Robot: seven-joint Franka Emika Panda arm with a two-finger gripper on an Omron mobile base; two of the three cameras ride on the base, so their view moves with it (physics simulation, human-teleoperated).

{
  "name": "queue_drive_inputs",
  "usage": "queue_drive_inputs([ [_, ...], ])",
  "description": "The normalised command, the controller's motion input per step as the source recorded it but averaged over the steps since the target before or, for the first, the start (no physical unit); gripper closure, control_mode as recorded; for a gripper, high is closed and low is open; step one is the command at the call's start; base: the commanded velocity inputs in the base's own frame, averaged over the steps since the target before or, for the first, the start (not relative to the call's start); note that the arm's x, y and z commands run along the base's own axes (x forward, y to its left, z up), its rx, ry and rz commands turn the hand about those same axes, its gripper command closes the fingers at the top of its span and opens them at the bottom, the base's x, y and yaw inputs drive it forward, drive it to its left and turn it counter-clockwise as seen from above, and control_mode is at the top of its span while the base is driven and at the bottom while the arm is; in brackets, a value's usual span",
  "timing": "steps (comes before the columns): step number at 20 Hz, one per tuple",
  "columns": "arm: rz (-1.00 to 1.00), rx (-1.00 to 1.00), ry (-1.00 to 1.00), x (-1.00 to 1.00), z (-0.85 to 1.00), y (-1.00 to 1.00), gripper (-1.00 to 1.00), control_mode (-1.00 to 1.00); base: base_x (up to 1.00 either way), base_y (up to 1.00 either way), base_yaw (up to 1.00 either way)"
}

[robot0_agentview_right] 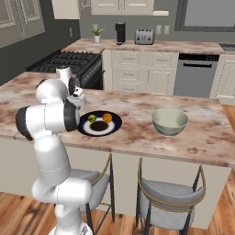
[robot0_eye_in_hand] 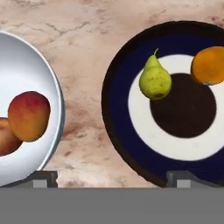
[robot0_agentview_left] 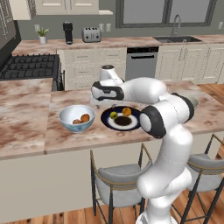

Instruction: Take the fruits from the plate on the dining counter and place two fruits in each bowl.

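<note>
End effector (robot0_eye_in_hand: 111, 179): jaws stand wide apart, nothing between them. One fingertip (robot0_eye_in_hand: 41, 178) sits over the rim of the blue-and-white bowl (robot0_eye_in_hand: 26, 65), the other over the near edge of the plate (robot0_eye_in_hand: 118, 109); the gap between them spans bare marbled bench (robot0_eye_in_hand: 83, 48).

Blue-and-white bowl (robot0_agentview_left: 77, 118): to one side of the end effector, resting on the bench. It holds two fruits, a red-orange fruit (robot0_eye_in_hand: 29, 115) and a brownish-red fruit (robot0_eye_in_hand: 6, 139) touching it, partly cut off by the frame edge.

Plate (robot0_agentview_left: 107, 119): to the other side of the end effector, just beside the bowl and not touching it. A yellow-green pear (robot0_eye_in_hand: 155, 80) lies on the white ring with its stem pointing away from the end effector. An orange (robot0_eye_in_hand: 209, 65) lies near it, apart from it, overlapping the dark centre.

Greenish-cream bowl (robot0_agentview_right: 170, 121): well apart from the end effector, beyond the plate on the same bench, upright; no fruit visible inside.
</note>
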Motion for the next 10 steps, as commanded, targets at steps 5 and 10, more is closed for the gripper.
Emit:
queue_drive_inputs([
  [5, -0.11, -0.07, 0.13, -0.36, 0.00, -0.70, -1.00, -1.00, 0.00, 0.00, 0.00],
  [10, -0.01, -0.01, 0.03, 0.05, 0.00, -0.21, -1.00, -1.00, 0.00, 0.00, 0.00],
])
